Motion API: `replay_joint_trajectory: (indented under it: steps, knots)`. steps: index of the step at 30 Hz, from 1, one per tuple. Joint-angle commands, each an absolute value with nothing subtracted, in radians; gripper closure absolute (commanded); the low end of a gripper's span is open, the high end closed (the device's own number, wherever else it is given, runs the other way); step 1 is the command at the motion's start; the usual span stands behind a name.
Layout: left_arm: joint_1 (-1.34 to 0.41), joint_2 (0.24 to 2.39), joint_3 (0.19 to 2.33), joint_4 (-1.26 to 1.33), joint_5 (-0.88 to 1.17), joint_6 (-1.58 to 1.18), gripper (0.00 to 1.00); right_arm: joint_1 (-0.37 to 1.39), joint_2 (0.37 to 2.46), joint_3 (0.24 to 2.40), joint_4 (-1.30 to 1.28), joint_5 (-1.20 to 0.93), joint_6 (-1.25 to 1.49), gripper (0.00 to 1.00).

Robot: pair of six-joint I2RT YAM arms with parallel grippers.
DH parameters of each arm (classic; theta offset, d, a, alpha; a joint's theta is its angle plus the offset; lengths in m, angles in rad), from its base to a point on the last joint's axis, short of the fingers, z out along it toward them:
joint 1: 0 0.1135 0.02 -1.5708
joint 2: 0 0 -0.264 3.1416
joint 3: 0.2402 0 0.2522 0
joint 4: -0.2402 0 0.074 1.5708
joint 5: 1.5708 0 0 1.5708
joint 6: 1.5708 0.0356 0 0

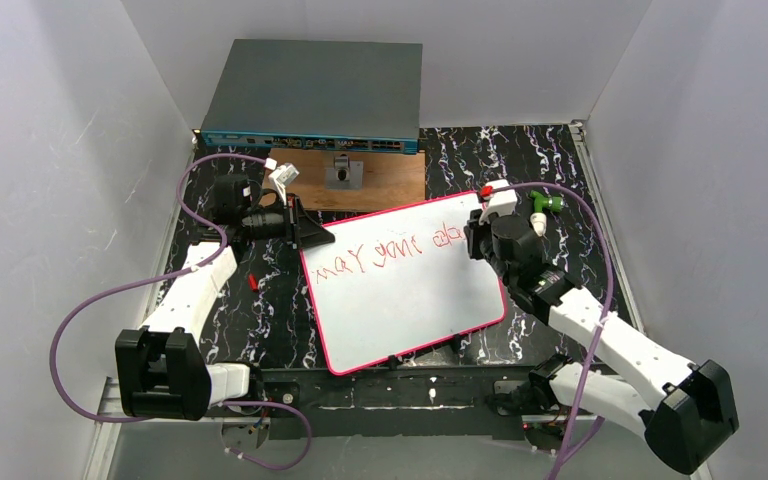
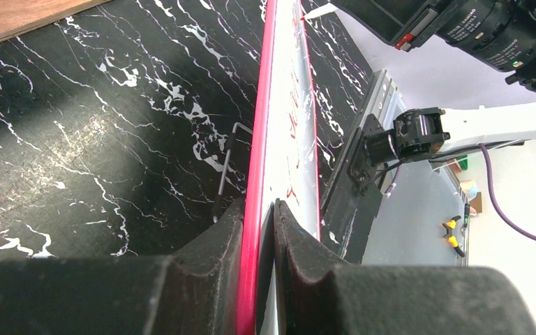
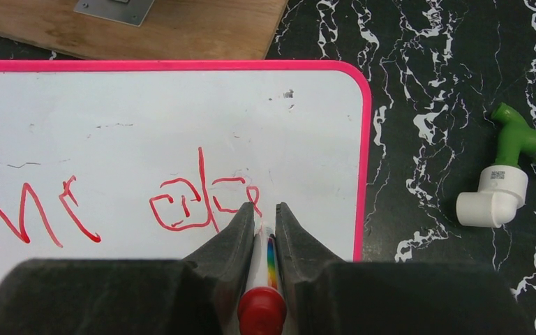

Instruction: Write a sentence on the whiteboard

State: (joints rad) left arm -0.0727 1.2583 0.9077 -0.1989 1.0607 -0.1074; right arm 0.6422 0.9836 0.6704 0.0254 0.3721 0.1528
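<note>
So the whiteboard (image 1: 410, 290) is propped up a bit skewed on the black marbled desk (image 1: 550, 160), right between the two arms. Its pink rim is pinched at the far left corner by the left jaws, which are pressed onto the board's edge from both sides.

A red marker (image 3: 262, 307) is clamped tight in the right jaws and pointed forward at the board near its far right corner. The tip is hidden by the jaws, so contact can't really be told. The sentence (image 1: 390, 250) is scrawled in one wobbly red line across the far part of the board, and the marker is on the move right at its last letters.

A wooden board (image 1: 360, 180) is seen just beyond the whiteboard. A green-and-white pipe fitting (image 3: 506, 181) is left lying on the desk near the right corner, apart from it.
</note>
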Motion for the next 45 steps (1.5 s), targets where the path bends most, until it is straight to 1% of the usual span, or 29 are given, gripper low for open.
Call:
replay_joint_trajectory:
  steps: [1, 6, 10, 20, 35, 45]
  knots:
    - [-0.08, 1.243, 0.893, -0.196, 0.891, 0.044, 1.0, 0.641, 0.919, 0.744, -0.032, 0.389, 0.147, 0.99]
    - [-0.08, 1.243, 0.893, -0.196, 0.891, 0.043, 1.0, 0.641, 0.903, 0.764, -0.027, 0.406, 0.136, 0.99]
    - [-0.08, 1.238, 0.893, -0.195, 0.891, 0.043, 1.0, 0.639, 0.949, 0.762, 0.023, 0.435, 0.118, 0.99]
    - [-0.081, 1.235, 0.891, -0.199, 0.887, 0.044, 1.0, 0.623, 1.049, 0.786, 0.115, 0.413, 0.107, 0.99]
    - [-0.08, 1.235, 0.893, -0.204, 0.885, 0.049, 1.0, 0.6, 1.088, 0.805, 0.142, 0.375, 0.084, 0.99]
    - [-0.08, 1.239, 0.894, -0.204, 0.885, 0.05, 1.0, 0.6, 1.047, 0.735, 0.101, 0.365, 0.151, 0.99]
